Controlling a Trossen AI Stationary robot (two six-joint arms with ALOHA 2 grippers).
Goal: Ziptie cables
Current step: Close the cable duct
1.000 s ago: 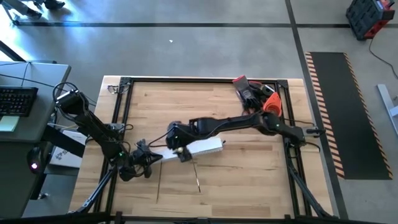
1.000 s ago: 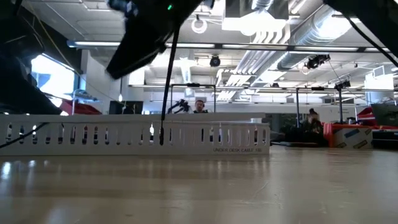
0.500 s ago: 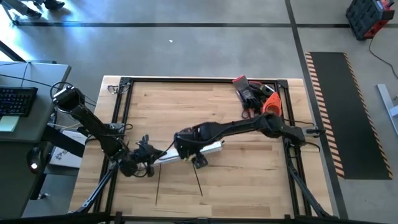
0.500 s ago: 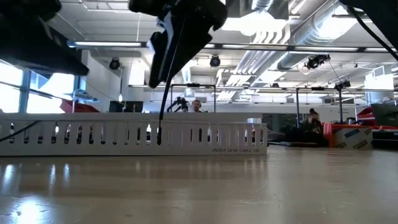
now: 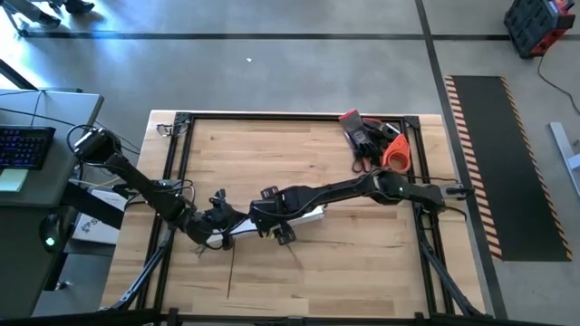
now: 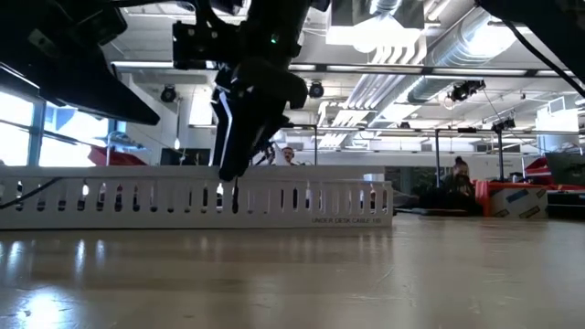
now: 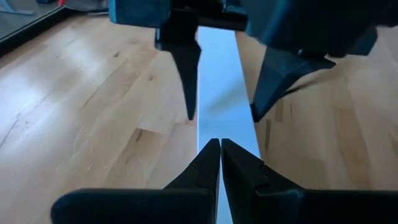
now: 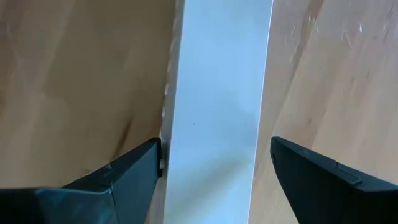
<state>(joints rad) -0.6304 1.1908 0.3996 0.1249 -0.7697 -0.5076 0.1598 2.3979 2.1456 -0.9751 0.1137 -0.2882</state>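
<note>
The white slotted duct [image 5: 304, 215] lies flat on the table, seen side-on in the low view [image 6: 311, 196]. My right gripper [image 8: 214, 146] is open and points down, one finger on each side of the duct; the left wrist view shows it too [image 7: 222, 117]. My left gripper [image 7: 219, 144] is shut, its tips slanting over the duct's top close to the right gripper [image 5: 270, 220]. Two zipties [image 5: 229, 270] [image 5: 290, 254] stick out of the duct's slots on its near side. The cables are hidden. My right gripper straddles the duct's top [image 8: 217, 93] from above, with a finger [image 8: 134, 168] beside each long wall. Whether the fingers touch the walls I cannot tell. My left gripper's shut tips hover well above the duct's top face [image 7: 214, 112].
Red, black and orange hand tools [image 5: 372, 138] lie at the far right corner. A black frame [image 5: 181, 172] rims the table. Bare wood stretches across the far half and the near right. A keyboard and desk [image 5: 23, 145] stand off the left edge.
My left gripper has moved right and toward the far edge, along the duct, up to the right gripper. My right gripper has come down over the duct; in the low view its fingers now reach the duct's top wall. The duct has stayed put.
</note>
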